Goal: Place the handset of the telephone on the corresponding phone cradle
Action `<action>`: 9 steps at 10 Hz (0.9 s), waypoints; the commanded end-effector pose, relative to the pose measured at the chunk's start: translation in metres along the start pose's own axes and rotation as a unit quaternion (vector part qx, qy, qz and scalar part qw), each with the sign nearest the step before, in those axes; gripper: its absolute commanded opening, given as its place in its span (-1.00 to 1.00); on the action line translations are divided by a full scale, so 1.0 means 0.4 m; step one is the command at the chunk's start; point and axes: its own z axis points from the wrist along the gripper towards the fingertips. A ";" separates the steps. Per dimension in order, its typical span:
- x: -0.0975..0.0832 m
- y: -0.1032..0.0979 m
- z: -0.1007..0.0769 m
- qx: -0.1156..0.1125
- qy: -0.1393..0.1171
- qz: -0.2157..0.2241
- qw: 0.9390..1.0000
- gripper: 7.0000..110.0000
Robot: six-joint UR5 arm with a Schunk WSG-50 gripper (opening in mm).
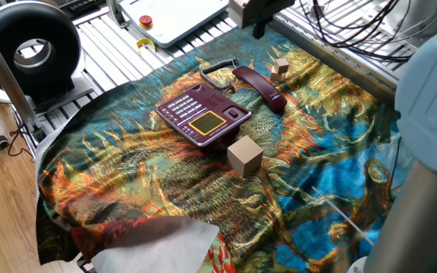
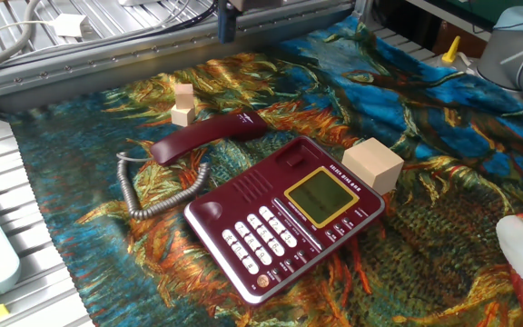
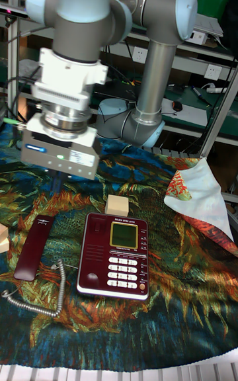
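Handset (image 2: 209, 135) lies on the patterned cloth (image 2: 443, 118) off the telephone (image 2: 284, 215), open from above. Two small stacked wooden blocks (image 2: 182, 104) stand just beside its far side. Coiled cord (image 2: 162, 193) lies between handset and base at one end. The phone cradle (image 3: 93, 251) is uncovered. A larger wooden cube (image 2: 372, 165) sits just beside the base's display end. Gripper (image 1: 259, 29) hangs above the cloth's far edge, apart from all.

The gripper (image 1: 260, 30) is cut off by the top edge in both fixed views, so only one dark fingertip shows and how its jaws stand cannot be told. In the tall view its dark fingers show below the housing.
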 end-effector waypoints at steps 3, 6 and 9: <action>-0.008 -0.071 0.024 -0.011 -0.022 -0.011 1.000 -1.00; -0.002 -0.057 0.045 -0.025 -0.021 0.003 0.999 -1.00; -0.004 -0.053 0.051 -0.019 -0.019 0.015 1.000 -1.00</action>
